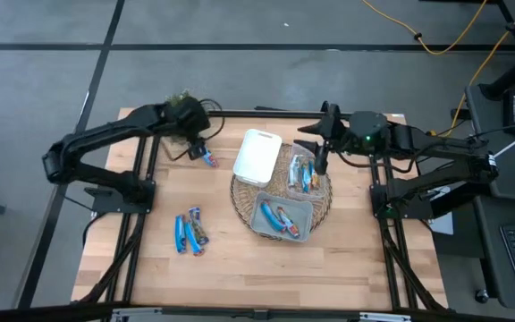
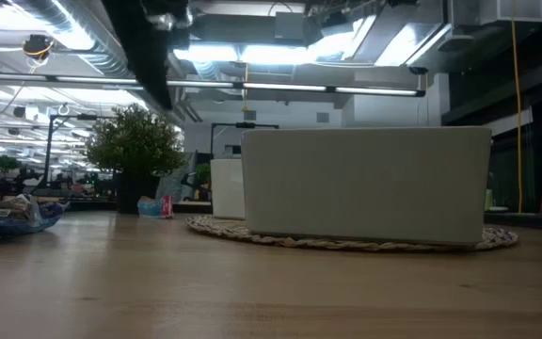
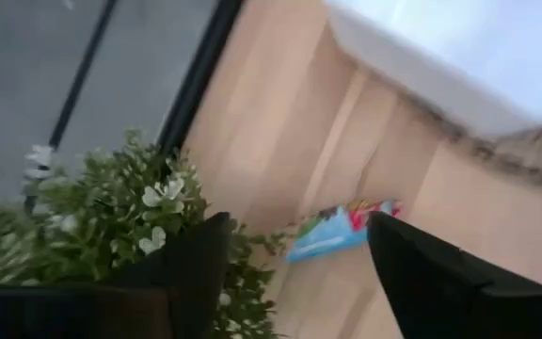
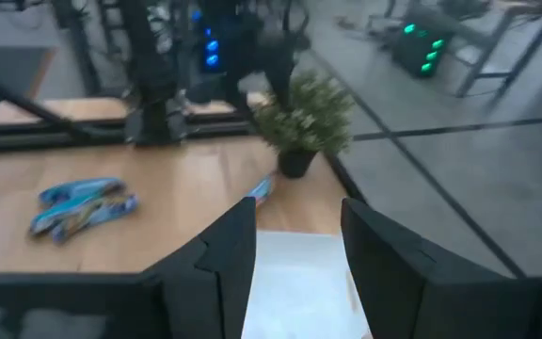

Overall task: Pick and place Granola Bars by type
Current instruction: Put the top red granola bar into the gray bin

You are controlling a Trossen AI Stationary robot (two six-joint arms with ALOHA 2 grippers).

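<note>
The shiny wrapped Granola Bars lay in four places: one blue-and-red bar (image 1: 208, 158) alone on the wooden tabletop (image 1: 347, 259) just beside the small potted green plant (image 1: 179, 98); a loose group of about three mostly blue bars (image 1: 189, 231) on the near left of the tabletop; two or three bars in the clear tray (image 1: 303, 172) on the round woven mat (image 1: 240, 207); and about two, blue and red, in the grey rectangular bin (image 1: 280, 217) on the same mat. A white rectangular tray (image 1: 257, 157) rested on the mat's far left edge and appeared to hold nothing. By judgement, the sort was roughly half done: four or five bars were in containers, and about four remained on the bare tabletop. The left tool (image 3: 294, 273) hung over the lone bar by the plant with its fingers spread wide and nothing between them; the bar lay on the wood between the fingertips. The right tool (image 4: 294, 254) was poised over the far right of the mat, above the clear tray, its fingers parted and empty. Exact counts inside the containers could not be confirmed.
</note>
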